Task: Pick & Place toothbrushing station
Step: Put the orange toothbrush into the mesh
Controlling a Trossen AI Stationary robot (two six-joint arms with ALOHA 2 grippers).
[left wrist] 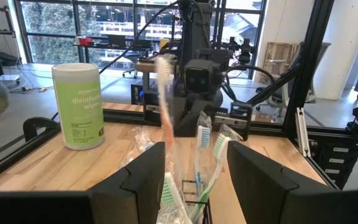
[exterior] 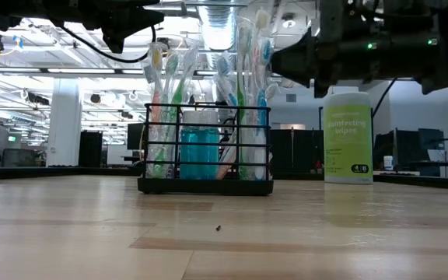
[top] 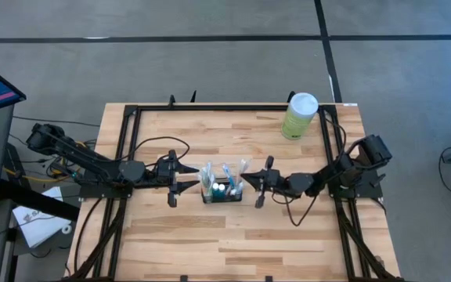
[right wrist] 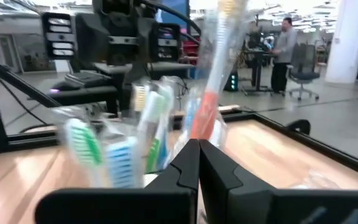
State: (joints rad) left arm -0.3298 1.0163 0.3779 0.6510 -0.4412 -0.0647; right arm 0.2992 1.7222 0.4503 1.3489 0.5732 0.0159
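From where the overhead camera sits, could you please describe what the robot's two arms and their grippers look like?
Both arms are dark, almost black, slim and jointed, each mounted on a black frame at the table's side. The left gripper and right gripper each end in two dark fingers. Loose black cables run along both arms. In the left wrist view the fingers are broad, matte black and angular. No markings are legible.

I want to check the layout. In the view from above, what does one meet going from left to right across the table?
Left end effector → toothbrush holder → right end effector → wipes canister.
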